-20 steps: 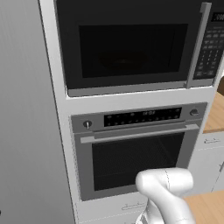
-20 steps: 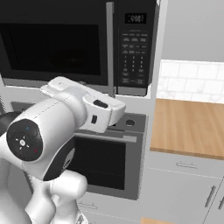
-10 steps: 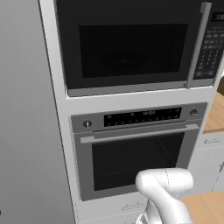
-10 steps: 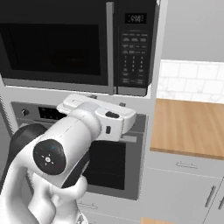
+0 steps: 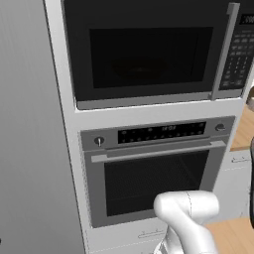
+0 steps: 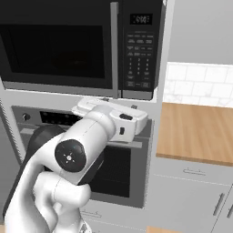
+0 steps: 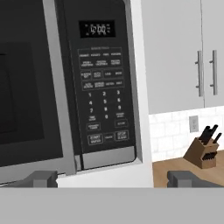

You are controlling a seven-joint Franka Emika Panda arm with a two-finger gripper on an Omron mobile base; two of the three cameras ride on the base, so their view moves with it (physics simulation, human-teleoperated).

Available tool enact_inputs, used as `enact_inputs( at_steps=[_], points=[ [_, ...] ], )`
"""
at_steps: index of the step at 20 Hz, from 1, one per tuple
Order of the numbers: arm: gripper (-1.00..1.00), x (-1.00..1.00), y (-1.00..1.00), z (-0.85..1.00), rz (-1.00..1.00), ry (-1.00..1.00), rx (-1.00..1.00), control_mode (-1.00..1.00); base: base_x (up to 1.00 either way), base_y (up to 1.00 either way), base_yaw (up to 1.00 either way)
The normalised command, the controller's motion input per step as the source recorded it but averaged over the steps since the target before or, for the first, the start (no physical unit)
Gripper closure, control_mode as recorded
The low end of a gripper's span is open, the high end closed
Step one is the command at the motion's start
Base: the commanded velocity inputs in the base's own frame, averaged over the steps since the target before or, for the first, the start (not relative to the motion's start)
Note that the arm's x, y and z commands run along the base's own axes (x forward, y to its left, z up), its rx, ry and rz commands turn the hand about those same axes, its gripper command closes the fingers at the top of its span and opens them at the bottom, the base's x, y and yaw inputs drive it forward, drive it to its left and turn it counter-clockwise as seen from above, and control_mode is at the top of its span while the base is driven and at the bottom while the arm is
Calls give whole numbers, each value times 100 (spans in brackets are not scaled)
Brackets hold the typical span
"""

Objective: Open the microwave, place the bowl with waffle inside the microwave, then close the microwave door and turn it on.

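My two-finger pincer (image 7: 111,178) stands with fingers wide apart, gripping nothing. The large built-in black microwave (image 6: 82,45) sits ahead, above the silver oven (image 5: 154,168); its black glass door (image 5: 149,57) is closed. Its keypad panel (image 7: 101,87) is on the right.

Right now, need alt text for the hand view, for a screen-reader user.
The microwave door is closed, its grey handle beside the black keypad panel, with the open gripper low in front. To the right: white cabinets, a knife block on a wooden counter.

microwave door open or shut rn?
Shut: the microwave door sits flush in its frame, handle beside the keypad.
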Motion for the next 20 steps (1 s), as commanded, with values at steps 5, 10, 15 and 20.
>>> enact_inputs(
  at_steps=[5, 10, 15, 20],
  points=[
    [-100, 43, -12, -3, 1, 0, 0, -100, 0, 0, 0],
    [-100, 49, -13, -8, 3, 0, 0, -100, 0, 0, 0],
    [-100, 54, -23, -10, 7, 0, 0, -100, 0, 0, 0],
    [-100, 42, -8, -11, 5, 0, 0, -100, 0, 0, 0]
  ],
)
